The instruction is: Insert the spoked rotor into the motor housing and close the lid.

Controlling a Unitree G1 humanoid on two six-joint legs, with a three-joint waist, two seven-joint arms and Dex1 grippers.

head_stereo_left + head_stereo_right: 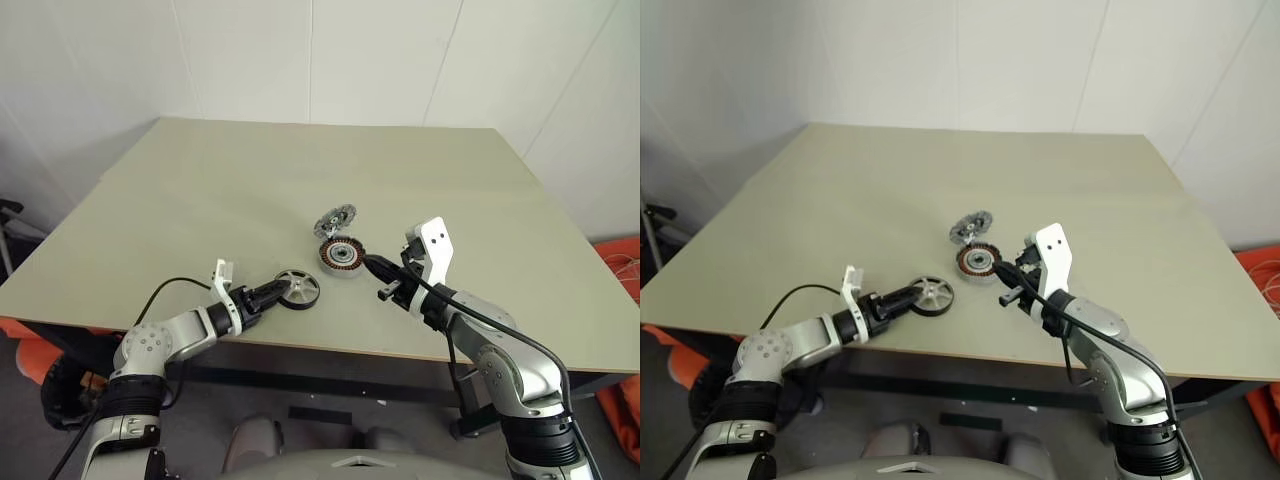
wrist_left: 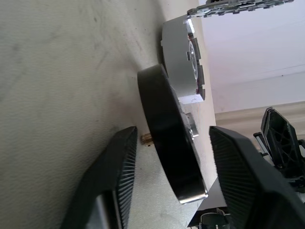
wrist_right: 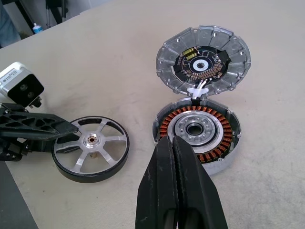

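Left hand (image 2: 167, 191) open astride the spoked rotor (image 3: 90, 155) on desk (image 1: 200, 200); right hand (image 3: 178, 191) closed by motor housing (image 3: 198, 129), lid (image 3: 205, 59) raised.

Seen from the head, looking forward and down over a table (image 1: 200, 190). Seen close from each wrist, along the fingers; spoked rotor (image 3: 90, 155) shared by all.

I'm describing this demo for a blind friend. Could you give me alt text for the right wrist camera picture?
The right gripper, fingers shut, points at the open motor housing with copper windings, whose lid is tilted up behind it. Beside it on the beige table lies the spoked rotor, with the left gripper straddling its rim.
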